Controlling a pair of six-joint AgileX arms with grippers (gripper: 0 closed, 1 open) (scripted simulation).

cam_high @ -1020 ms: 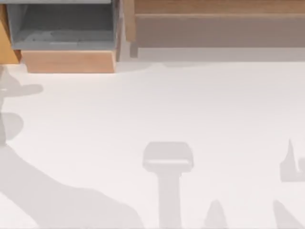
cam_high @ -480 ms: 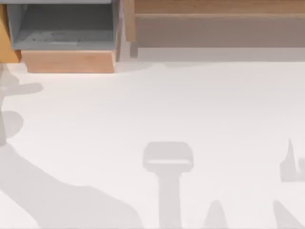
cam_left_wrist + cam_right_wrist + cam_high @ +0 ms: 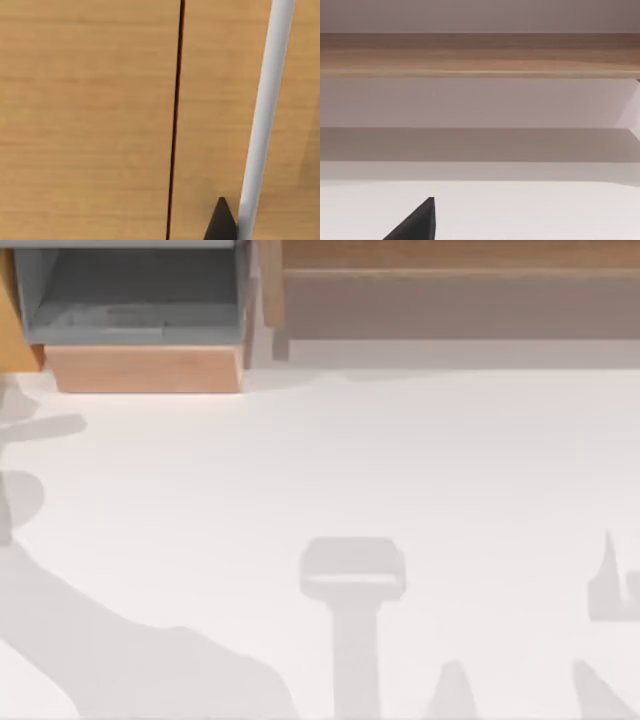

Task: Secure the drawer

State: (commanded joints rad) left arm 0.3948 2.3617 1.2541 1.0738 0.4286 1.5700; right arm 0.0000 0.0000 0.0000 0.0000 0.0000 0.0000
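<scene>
Boxy drawer (image 3: 140, 368), smooth light-wood front, grey floor, stands open; finger states can't be told.

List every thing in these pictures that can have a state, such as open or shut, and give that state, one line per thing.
Boxy drawer with light-wood front panel and grey inner floor: pulled out, open, grey floor exposed, nothing seen inside.
Long wooden cabinet top with brownish-grey face: standing at the table's far edge, to the right of the drawer.
White table: bare, crossed by arm shadows.
White bar handle: close against a wood panel in the left wrist view.
</scene>
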